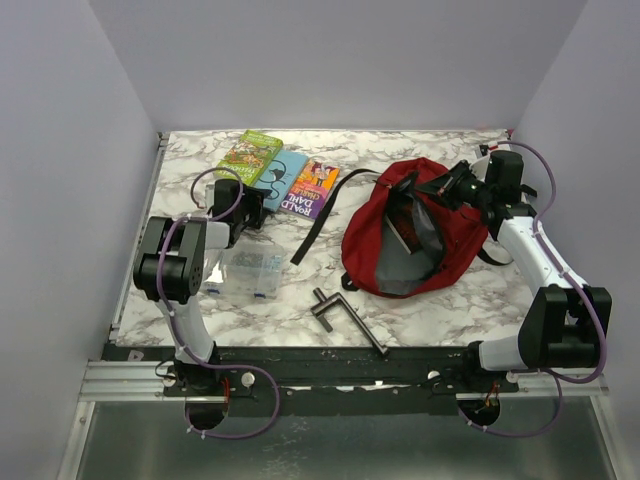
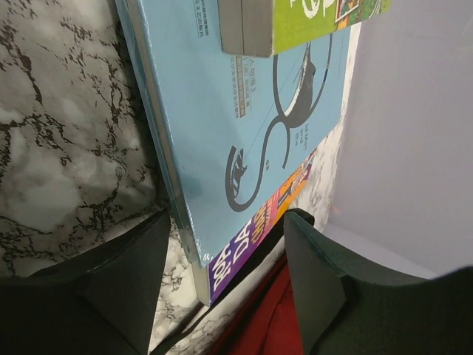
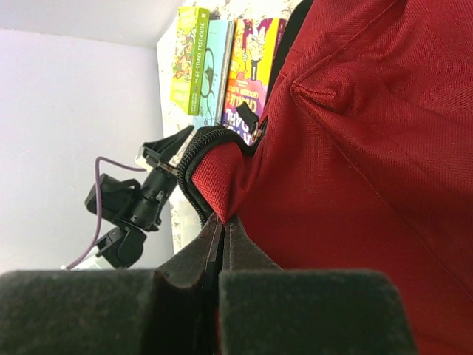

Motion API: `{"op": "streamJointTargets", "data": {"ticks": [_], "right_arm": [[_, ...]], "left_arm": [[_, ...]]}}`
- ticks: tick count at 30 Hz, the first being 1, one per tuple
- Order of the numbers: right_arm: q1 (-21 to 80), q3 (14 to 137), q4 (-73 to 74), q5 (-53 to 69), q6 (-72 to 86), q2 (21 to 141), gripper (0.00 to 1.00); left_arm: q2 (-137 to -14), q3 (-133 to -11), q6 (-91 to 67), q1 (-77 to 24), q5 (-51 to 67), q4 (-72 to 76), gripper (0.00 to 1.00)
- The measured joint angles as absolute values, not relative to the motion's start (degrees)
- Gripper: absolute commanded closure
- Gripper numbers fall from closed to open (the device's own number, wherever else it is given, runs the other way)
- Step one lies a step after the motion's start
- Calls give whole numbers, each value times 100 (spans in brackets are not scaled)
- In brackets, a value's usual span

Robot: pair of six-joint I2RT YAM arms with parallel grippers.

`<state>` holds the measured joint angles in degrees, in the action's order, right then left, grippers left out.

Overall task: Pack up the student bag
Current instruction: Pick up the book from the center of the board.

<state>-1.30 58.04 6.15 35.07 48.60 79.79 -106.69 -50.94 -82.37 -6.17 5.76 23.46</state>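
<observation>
Right claw [image 3: 222, 222] clenched on the zippered rim of the student bag [image 1: 455, 240], lying agape on the right of the tabletop [image 1: 440, 320], left claw [image 2: 225, 222] spread around a blue book [image 2: 222, 111], with that thin fabric pinch likely to slip and collapse the mouth.

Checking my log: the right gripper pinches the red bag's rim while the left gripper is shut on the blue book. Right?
No: the left gripper is open, a corner of the blue book between its fingers, per the left wrist view. The right gripper does pinch the red bag at its rim.
</observation>
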Motion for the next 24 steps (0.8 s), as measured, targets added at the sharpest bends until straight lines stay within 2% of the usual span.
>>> {"op": "streamJointTargets", "data": {"ticks": [4, 10, 14, 16, 24], "right_arm": [[-132, 5806, 615, 3507, 4860, 7977, 99], [-130, 5846, 655, 3505, 4860, 7968, 99], [-132, 5872, 661, 3503, 4860, 7926, 99], [-132, 5876, 661, 3503, 4860, 7915, 99], [-132, 5878, 668, 3498, 4858, 7915, 99]], "left_arm": [[-10829, -5100, -8331, -694, 478, 2550, 48], [-11131, -5137, -8479, -744, 432, 2853, 83], [-11170, -5135, -8661, -764, 432, 3122, 97], [-11166, -5133, -8705, -777, 423, 3354, 100], [-10711, -4718, -8759, -1079, 357, 3599, 100]]}}
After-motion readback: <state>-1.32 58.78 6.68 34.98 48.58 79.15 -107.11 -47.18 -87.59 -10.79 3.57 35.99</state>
